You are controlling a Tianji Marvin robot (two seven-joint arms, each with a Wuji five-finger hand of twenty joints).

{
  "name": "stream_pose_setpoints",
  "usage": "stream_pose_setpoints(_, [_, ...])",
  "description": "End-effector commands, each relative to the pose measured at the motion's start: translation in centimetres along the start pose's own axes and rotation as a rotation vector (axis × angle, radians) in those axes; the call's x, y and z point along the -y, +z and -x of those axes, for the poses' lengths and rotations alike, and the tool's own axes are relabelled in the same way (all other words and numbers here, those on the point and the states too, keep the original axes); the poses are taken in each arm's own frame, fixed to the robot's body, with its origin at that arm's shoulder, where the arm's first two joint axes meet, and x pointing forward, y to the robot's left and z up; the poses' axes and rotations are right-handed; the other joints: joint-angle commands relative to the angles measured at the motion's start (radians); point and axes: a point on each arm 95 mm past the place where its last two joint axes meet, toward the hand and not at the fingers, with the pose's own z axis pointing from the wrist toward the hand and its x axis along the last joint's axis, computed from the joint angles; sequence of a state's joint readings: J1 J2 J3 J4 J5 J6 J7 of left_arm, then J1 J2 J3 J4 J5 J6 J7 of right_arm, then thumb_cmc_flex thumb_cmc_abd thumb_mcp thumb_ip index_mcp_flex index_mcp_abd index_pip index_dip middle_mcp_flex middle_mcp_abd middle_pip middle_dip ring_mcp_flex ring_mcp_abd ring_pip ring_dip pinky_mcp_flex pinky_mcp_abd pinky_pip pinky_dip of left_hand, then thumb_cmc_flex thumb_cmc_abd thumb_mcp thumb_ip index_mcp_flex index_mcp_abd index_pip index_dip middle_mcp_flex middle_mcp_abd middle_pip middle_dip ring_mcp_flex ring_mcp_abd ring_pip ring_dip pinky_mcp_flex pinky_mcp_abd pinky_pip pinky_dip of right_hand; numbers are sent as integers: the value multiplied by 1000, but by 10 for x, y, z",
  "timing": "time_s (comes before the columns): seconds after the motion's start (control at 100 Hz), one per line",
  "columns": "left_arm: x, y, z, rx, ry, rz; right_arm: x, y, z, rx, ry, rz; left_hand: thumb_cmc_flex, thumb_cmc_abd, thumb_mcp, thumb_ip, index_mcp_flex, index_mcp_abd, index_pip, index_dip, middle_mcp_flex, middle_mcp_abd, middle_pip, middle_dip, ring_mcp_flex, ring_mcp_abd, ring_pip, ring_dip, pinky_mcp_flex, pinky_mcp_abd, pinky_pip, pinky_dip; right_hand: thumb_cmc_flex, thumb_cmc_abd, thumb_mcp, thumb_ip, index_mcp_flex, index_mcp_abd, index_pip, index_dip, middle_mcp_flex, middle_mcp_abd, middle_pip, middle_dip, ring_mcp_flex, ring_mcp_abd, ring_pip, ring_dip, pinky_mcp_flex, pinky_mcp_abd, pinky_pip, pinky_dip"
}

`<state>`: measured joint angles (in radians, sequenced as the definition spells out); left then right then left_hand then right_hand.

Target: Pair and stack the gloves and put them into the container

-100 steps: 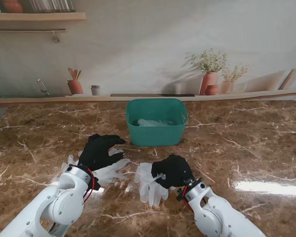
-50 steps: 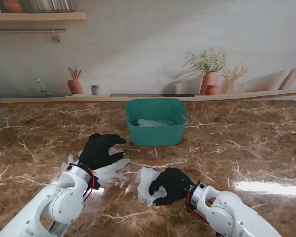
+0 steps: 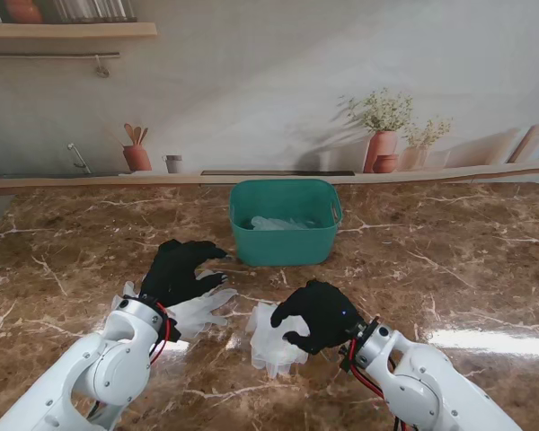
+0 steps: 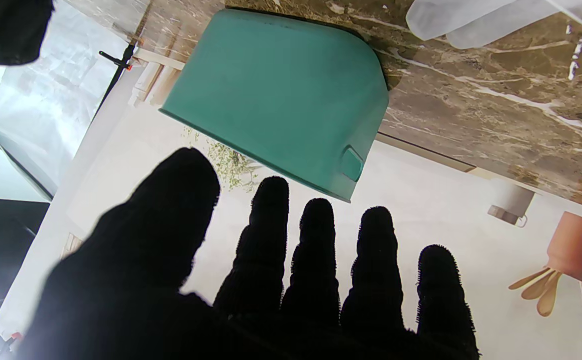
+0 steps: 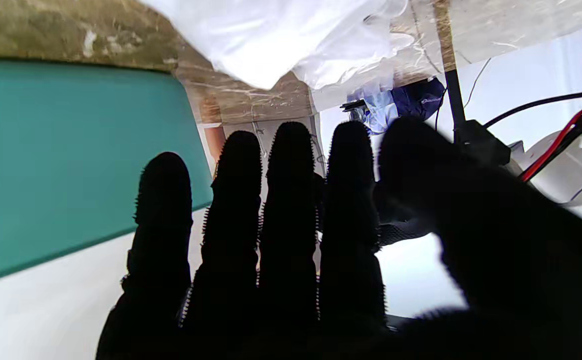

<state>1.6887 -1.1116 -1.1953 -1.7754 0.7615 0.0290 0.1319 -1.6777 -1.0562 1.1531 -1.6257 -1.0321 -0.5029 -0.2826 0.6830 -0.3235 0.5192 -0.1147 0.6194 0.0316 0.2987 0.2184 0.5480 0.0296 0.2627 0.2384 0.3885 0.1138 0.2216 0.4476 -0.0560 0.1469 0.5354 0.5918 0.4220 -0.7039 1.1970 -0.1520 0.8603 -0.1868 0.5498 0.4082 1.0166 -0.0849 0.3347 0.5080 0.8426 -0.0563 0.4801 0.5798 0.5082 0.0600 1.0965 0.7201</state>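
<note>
- A translucent white glove lies flat on the brown marble table on the left, fingers pointing right, partly under the black left hand
- A second white glove, crumpled, lies just right of it with the right hand above its right part
- The teal container stands upright farther from me, with pale gloves inside

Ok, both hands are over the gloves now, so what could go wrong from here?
1. The right hand hovers above only the right part of its clear glove; thin film may slip or crumple if dragged.
2. The left hand is flat and open over the other glove, so it neither pins nor grips.
3. The teal container already holds gloves; a loose pair could snag its rim.
</note>
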Motion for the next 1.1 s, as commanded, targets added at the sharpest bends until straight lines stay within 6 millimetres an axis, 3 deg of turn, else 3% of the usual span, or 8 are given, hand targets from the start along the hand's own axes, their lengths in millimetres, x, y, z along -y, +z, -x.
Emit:
stream_pose_setpoints(0.0, [-3,-3,1,2,2,-1,-13,11,0,-12,-62,-18,-1,29,-18,26,14,-24,5,6,8,-25,-14,-11,-4,-40,-27,-10,-14,11,-24,13,50,-37,107,58,-64,28,-116,61,-56,-28,-40,-32,2,-27,-67,-48,-26,3,-70,-48])
stream_pose_setpoints(0.11, [-1,-4,2,6,7,0,-24,22,1,-41,-147,-94,-1,29,-17,26,13,-22,5,5,8,-25,-14,-10,-6,-41,-28,-10,-14,11,-23,15,109,-127,125,45,-197,80,-245,50,-201,-26,-108,-85,-80,-39,-189,-126,-91,-9,-206,-94])
stream_pose_setpoints(0.27, [2,-6,6,17,14,-8,-30,44,0,-91,-202,-227,0,30,-16,26,14,-22,4,5,6,-26,-15,-11,-6,-41,-28,-11,-15,11,-25,14,100,-189,42,17,-321,142,-323,19,-353,-3,-156,-145,-172,-33,-273,-193,-143,-20,-315,-121])
stream_pose_setpoints(0.58, [5,-13,20,63,28,-21,-19,83,-3,-189,-289,-388,3,34,-20,26,13,-23,2,4,5,-26,-18,-12,-6,-41,-30,-12,-15,11,-26,15,44,-215,-43,-8,-350,161,-325,23,-388,15,-155,-190,-180,-4,-301,-242,-144,-6,-340,-121])
stream_pose_setpoints(0.9, [6,-16,27,76,31,-22,9,105,5,-232,-339,-558,5,37,-26,27,14,-23,1,3,4,-28,-20,-14,-6,-41,-32,-13,-15,12,-32,13,24,-216,-65,-15,-348,168,-309,41,-355,12,-127,-183,-158,-6,-284,-234,-138,-5,-326,-102])
stream_pose_setpoints(0.99, [6,-15,26,74,27,-22,17,108,10,-233,-350,-567,6,39,-26,27,15,-20,1,4,5,-25,-19,-13,-7,-40,-32,-13,-16,13,-32,14,29,-225,-53,-17,-273,121,-208,125,-262,-18,-64,-125,-107,-18,-247,-202,-107,-13,-294,-75])
stream_pose_setpoints(1.09, [5,-15,25,73,25,-21,24,110,16,-243,-341,-478,6,38,-27,28,17,-23,3,4,7,-25,-18,-13,-5,-40,-31,-12,-15,13,-33,14,56,-275,3,-27,-58,-35,-12,291,-25,-96,107,51,41,-60,-82,-57,-7,-34,-157,-14])
